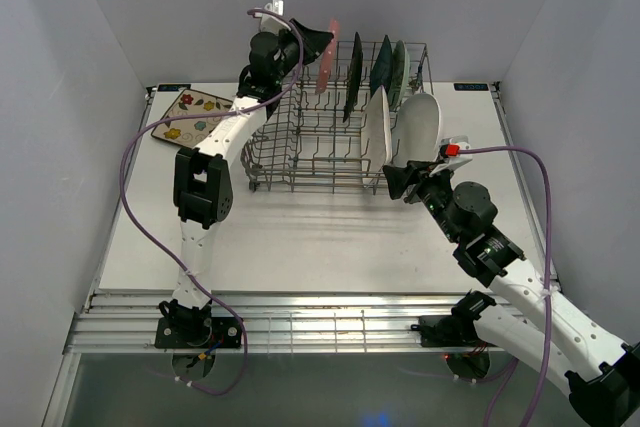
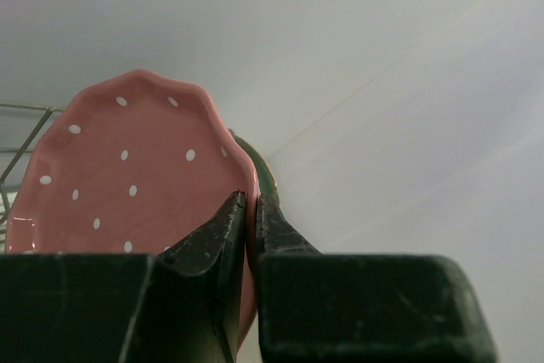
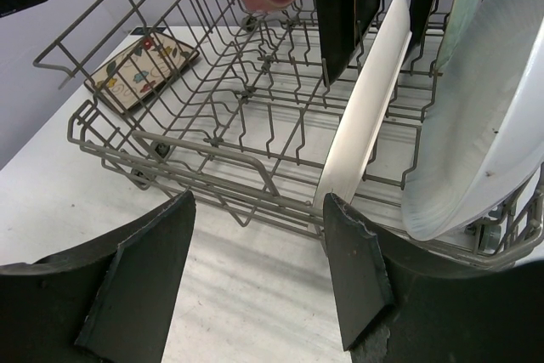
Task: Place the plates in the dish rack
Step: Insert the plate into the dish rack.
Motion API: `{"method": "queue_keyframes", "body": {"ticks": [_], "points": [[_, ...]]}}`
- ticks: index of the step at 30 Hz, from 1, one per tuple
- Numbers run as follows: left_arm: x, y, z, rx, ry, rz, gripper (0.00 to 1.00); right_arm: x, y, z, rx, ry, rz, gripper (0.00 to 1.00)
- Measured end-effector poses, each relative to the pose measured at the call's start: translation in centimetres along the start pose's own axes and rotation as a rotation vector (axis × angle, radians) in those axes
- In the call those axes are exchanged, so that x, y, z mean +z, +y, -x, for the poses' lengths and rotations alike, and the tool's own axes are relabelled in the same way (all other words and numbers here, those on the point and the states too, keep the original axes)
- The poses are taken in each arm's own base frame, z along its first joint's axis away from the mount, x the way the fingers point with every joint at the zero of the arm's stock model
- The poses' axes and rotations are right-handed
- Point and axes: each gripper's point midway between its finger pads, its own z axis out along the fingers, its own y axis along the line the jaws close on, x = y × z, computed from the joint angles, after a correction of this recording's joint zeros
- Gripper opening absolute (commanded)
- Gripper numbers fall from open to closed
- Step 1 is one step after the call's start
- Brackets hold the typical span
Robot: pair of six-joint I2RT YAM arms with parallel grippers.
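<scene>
Plates stand on edge in the dish rack, which sits at the upper centre of the top view on the white surface. A dark patterned square plate, a teal square plate and a mint-green round plate fill the far row. A white rectangular plate and a white oval plate stand nearer, toward the rack's right end. The left hand is pinched tight on the rim of the pink dotted plate, holding it upright over the rack's far left part. In the left wrist view its fingers clamp the scalloped edge; whether the plate's lower edge touches the tines cannot be told. The cream floral square plate lies flat on the surface at the upper left of the frame, beside the rack and apart from it. The right hand hovers just in front of the rack's near right corner, fingers spread wide and holding nothing, close to the white rectangular plate.
</scene>
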Motion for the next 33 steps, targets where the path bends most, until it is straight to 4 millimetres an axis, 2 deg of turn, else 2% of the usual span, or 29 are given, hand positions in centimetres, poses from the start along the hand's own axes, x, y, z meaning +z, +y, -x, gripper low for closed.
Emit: {"method": "queue_keyframes", "body": {"ticks": [8, 33], "points": [[-0.3, 2.2, -1.6, -0.014, 0.031, 0.069, 0.00, -0.1, 0.0, 0.1, 0.001, -0.004, 0.001, 0.68], [-0.3, 1.3, -1.4, -0.110, 0.035, 0.059, 0.00, -0.3, -0.3, -0.5, -0.002, 0.009, -0.010, 0.68]]}}
